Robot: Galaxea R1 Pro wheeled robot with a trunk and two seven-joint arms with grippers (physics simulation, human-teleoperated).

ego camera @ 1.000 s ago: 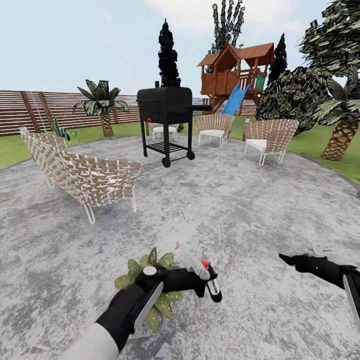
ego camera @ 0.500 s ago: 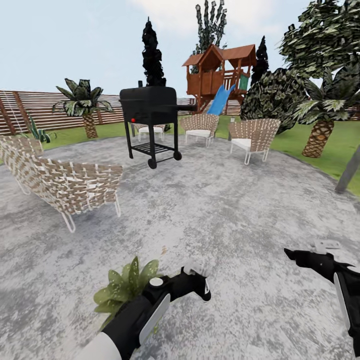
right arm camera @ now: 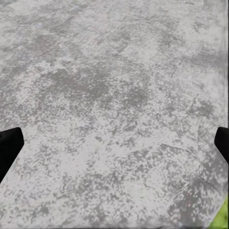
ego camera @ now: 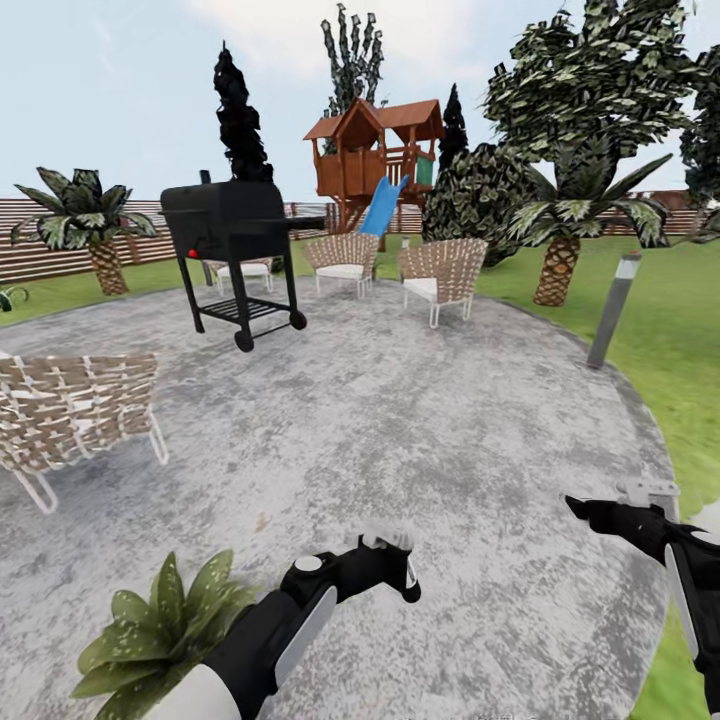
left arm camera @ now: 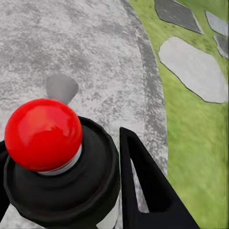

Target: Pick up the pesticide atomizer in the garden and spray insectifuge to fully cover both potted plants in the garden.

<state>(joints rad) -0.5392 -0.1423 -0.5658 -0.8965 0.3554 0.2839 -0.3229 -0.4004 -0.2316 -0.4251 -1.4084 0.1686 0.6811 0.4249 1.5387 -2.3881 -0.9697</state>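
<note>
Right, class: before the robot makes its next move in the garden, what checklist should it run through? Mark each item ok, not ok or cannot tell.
1. Atomizer held in left gripper: ok.
2. Nozzle aimed at potted plant: not ok, it points over the patio.
3. Second plant located: cannot tell.
4. Right gripper free: ok, open over paving.
5. Wicker chair apart from both arms: ok.

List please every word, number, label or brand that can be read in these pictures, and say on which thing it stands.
None: no readable text stands on anything.
The dark spray bottle with the red dot, held in the left gripper: no label can be seen.
The black wheeled grill: a small red mark, no letters.
The grey bollard lamp and the brown wooden playhouse: no sign.
</note>
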